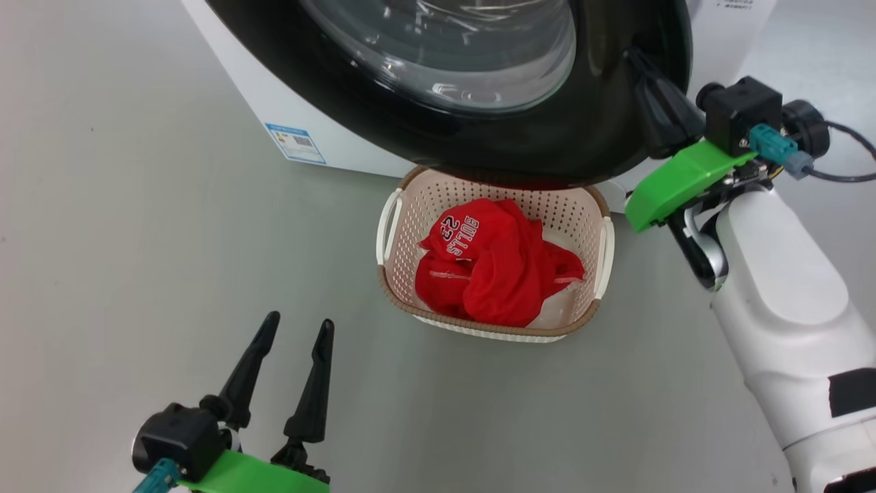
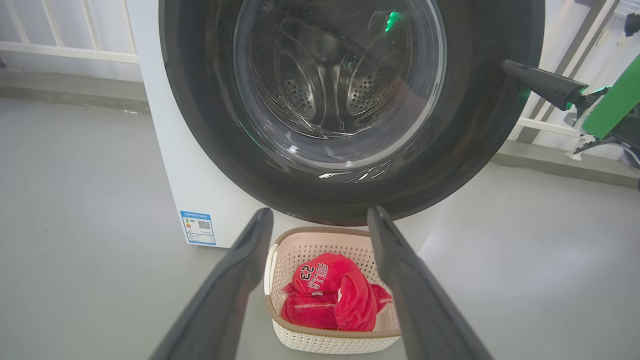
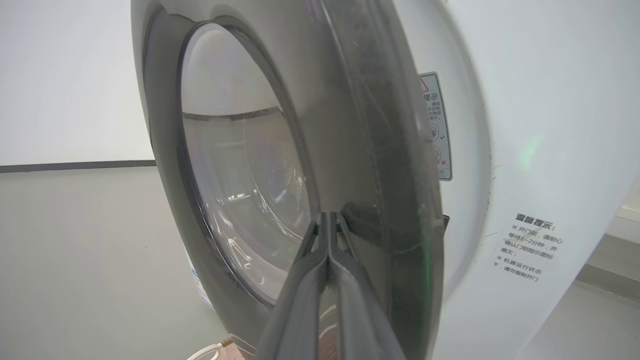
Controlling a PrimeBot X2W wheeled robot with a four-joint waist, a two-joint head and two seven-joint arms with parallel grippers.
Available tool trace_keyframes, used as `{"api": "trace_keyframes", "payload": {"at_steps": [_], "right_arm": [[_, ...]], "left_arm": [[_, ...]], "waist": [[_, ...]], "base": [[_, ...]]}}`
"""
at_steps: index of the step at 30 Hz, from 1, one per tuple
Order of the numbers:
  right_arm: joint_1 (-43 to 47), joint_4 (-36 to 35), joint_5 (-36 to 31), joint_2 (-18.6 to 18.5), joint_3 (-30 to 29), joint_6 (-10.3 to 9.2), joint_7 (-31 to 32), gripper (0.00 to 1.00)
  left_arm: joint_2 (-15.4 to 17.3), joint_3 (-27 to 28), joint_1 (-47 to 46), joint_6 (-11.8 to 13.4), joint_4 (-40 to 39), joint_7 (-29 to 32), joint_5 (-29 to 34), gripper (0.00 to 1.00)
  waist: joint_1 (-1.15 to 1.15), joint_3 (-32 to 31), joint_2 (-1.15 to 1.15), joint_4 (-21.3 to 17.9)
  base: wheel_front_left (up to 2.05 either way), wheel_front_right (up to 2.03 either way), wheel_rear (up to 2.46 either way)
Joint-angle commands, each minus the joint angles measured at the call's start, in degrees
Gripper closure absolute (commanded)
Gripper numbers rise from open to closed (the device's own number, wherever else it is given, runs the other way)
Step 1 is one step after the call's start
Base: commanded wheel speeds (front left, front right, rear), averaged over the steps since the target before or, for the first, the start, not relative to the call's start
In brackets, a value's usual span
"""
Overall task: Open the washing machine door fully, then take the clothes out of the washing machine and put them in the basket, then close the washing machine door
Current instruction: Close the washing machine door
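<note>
Clothes: the clothes [image 1: 489, 263] lie in the basket [image 1: 438, 198], centre frame; unloading looks done.
Door: the door [image 1: 547, 137], top of frame, seems nearly shut on the washing machine [image 1: 274, 103]; latching remains.
Right gripper [image 3: 328, 220]: fingers together, tips on the door rim.
Left gripper [image 1: 300, 320]: fingers apart, empty, lower left.

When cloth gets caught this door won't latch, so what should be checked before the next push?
1. Clothes in the basket: ok, the red fabric lies inside it.
2. Washing machine door latched: not ok, it stands ajar.
3. Door gap free of cloth: cannot tell, the lower edge is hidden.
4. Right gripper shut, tips against the door's black rim: ok.
5. Left gripper open, apart from door and basket: ok.
</note>
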Motion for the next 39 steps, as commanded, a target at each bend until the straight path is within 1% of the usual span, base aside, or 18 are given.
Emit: {"api": "trace_keyframes", "payload": {"at_steps": [1,14,23,31,35,39], "right_arm": [[-1.8,-1.0,-0.3,0.4,0.1,0.11,-0.4,1.0],[-9.3,3.2,1.2,-1.1,-0.8,0.11,-0.4,1.0],[-13.7,5.3,-0.7,-2.3,-3.1,0.11,-0.4,1.0],[-15.2,4.6,-3.9,-3.0,-3.2,0.11,-0.4,1.0],[-15.0,2.9,-5.0,-3.1,-3.7,0.11,-0.4,1.0],[-14.3,2.2,-5.2,-2.9,-3.4,0.11,-0.4,1.0]], "left_arm": [[0.8,1.8,-1.5,-0.5,-1.1,-0.6,0.1,0.0],[-0.1,2.0,-3.1,-0.7,-2.6,-0.7,1.0,0.0],[-0.8,1.7,-4.6,-1.4,-2.5,-0.7,1.5,0.0],[-1.0,2.0,-5.1,-1.8,-2.4,-0.7,2.2,0.0],[-1.2,2.3,-5.5,-1.9,-2.7,-0.7,2.2,0.0],[-1.3,2.6,-5.7,-2.0,-2.6,-0.7,2.1,0.0]], "waist": [[0.0,0.5,0.0,0.2],[0.0,3.9,0.0,0.3],[0.0,5.9,0.0,0.9],[0.0,6.6,0.0,1.4],[0.0,6.8,0.0,1.2],[0.0,6.7,0.0,0.8]], "base": [[0.0,0.0,0.0],[0.0,0.0,0.0],[0.0,0.0,0.0],[0.0,0.0,0.0],[0.0,0.0,0.0],[0.0,0.0,0.0]]}}
